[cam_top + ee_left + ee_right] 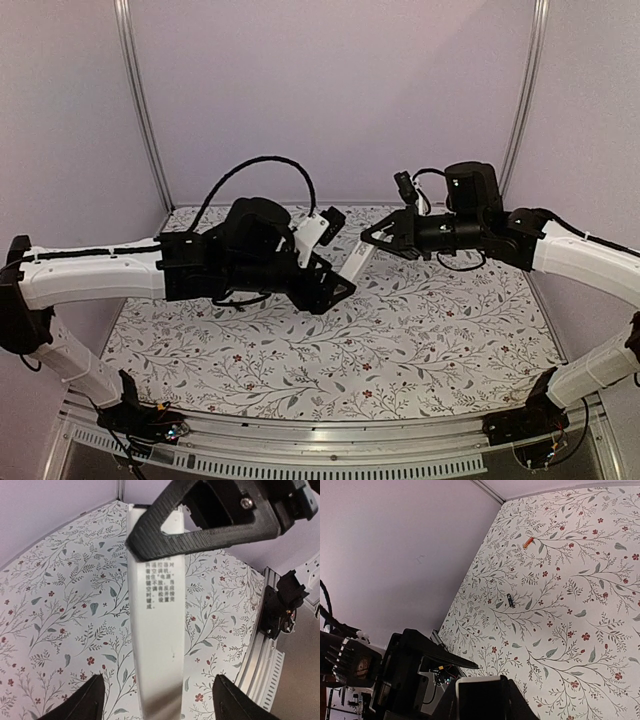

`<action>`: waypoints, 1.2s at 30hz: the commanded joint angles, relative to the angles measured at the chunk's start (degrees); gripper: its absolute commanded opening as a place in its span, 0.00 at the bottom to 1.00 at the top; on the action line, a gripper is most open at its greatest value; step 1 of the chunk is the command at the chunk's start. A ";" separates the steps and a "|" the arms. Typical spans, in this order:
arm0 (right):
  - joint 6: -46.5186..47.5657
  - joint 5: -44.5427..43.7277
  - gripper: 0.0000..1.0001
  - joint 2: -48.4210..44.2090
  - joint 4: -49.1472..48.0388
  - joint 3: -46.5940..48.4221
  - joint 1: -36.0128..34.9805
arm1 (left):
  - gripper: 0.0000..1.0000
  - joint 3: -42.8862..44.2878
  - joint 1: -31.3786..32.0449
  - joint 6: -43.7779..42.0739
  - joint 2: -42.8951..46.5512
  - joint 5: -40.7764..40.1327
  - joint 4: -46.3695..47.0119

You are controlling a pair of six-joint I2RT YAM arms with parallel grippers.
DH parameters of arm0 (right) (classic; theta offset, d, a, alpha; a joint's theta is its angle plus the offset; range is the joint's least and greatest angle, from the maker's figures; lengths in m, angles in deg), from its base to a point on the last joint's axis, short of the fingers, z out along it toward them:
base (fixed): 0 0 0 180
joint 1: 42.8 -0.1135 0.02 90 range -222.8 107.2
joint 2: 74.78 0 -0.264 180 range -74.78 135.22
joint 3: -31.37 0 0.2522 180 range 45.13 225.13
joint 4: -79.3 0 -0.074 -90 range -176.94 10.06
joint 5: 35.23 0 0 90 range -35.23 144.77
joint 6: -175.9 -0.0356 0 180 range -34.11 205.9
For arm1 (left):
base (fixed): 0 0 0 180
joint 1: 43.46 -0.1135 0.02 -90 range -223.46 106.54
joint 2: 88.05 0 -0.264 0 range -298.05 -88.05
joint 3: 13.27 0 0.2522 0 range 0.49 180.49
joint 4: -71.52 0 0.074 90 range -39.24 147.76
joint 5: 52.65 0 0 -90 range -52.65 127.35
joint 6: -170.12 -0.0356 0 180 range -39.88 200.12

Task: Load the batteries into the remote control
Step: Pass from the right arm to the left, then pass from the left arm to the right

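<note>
The white remote control (357,262) hangs in the air between the two arms. My right gripper (378,238) is shut on its upper end; in the right wrist view the remote's end (479,697) sits between the black fingers. In the left wrist view the remote (157,630) runs lengthwise between my left gripper's fingers (90,700), which stand wide apart with gaps on both sides, so the left gripper (335,288) is open around it. One small dark battery (510,600) lies on the flowered table. An orange battery is also in view.
A small orange battery (528,542) lies on the table farther off. The right gripper's finger (200,525) crosses the remote's far end in the left wrist view. The table's metal edge rail (260,645) and an arm base (282,605) are on the right.
</note>
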 commanded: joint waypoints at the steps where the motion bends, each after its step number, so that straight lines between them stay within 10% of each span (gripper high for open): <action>1: -2.45 -2.45 0.00 1.45 1.23 -0.33 0.12 | 0.73 4.92 2.40 -3.71 -4.30 -8.95 -7.15; 15: -3.34 -0.83 0.01 2.35 -0.26 -1.09 0.14 | 0.24 13.01 4.19 -6.15 -13.02 -15.71 -13.89; 24: 1.17 5.96 0.79 -0.25 -12.09 -6.99 2.67 | 0.00 7.60 -0.42 -2.14 -6.75 -5.18 -10.10; 36: 9.17 25.44 0.74 -1.72 -39.68 -14.75 3.14 | 0.00 1.08 -3.98 -0.97 2.24 22.10 -1.79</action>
